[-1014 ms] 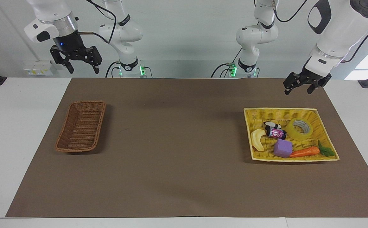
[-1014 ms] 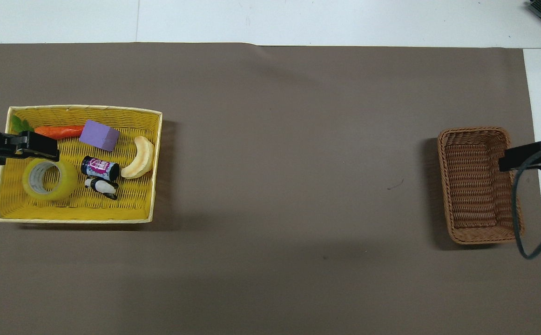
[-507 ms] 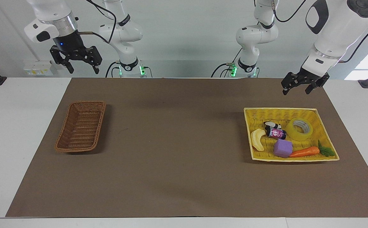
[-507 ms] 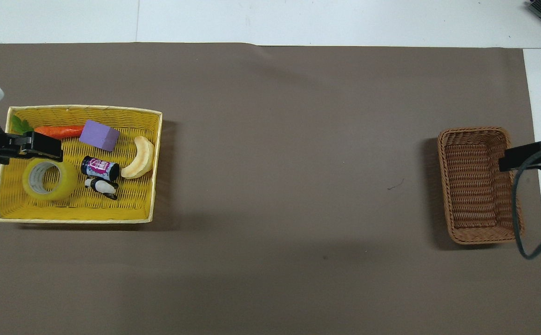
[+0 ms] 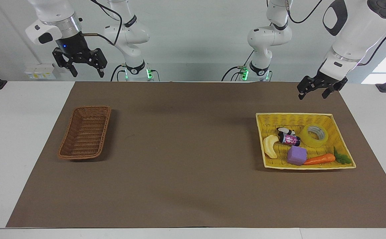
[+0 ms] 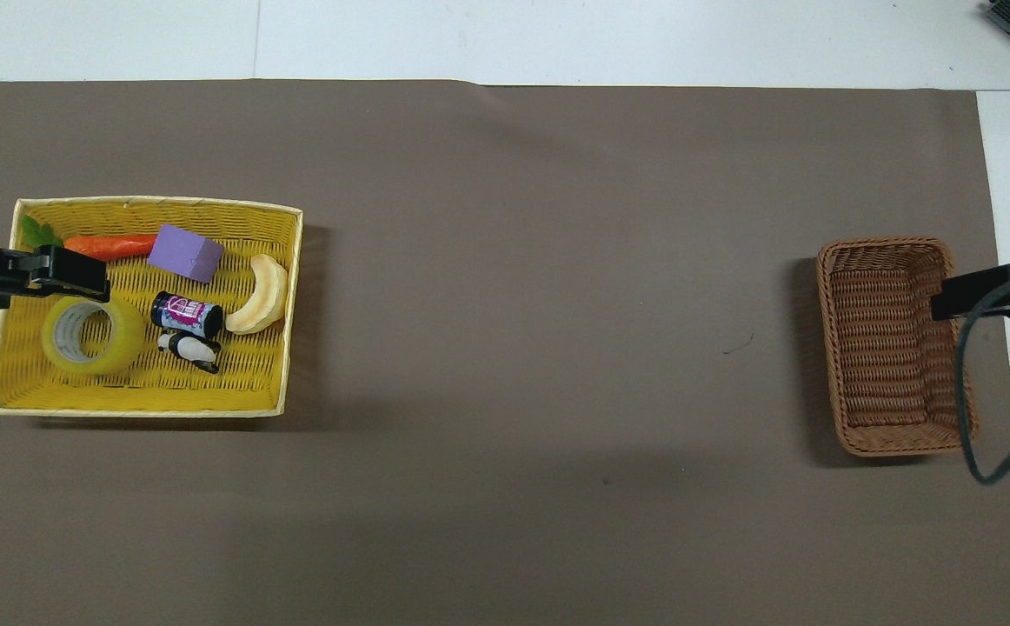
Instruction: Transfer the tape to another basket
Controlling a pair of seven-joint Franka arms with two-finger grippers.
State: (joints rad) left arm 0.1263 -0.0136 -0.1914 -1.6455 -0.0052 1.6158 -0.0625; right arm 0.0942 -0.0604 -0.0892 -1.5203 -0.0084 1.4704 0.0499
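The yellow tape (image 5: pixel 314 135) lies flat in the bright yellow basket (image 5: pixel 292 114), at its corner nearer the robots toward the left arm's end; it also shows in the overhead view (image 6: pixel 92 335). My left gripper (image 5: pixel 312 96) hangs open and empty in the air over that basket's edge, well above the tape; in the overhead view (image 6: pixel 66 271) it partly overlaps the roll. The dark brown wicker basket (image 5: pixel 91 107) stands empty at the right arm's end, also in the overhead view (image 6: pixel 883 243). My right gripper (image 5: pixel 87 73) waits open, high over that end.
The yellow basket (image 6: pixel 157 202) also holds a purple cube (image 5: pixel 296 155), a carrot (image 5: pixel 320 159), a banana piece (image 5: pixel 270 146), a small dark can (image 5: pixel 289 139) and a black-and-white figure (image 5: pixel 286 130). A brown mat (image 5: pixel 186 149) covers the table between the baskets.
My left gripper rose slightly and drifted toward the table's middle, then came back to about where it was. The right arm, tape and baskets have not moved.
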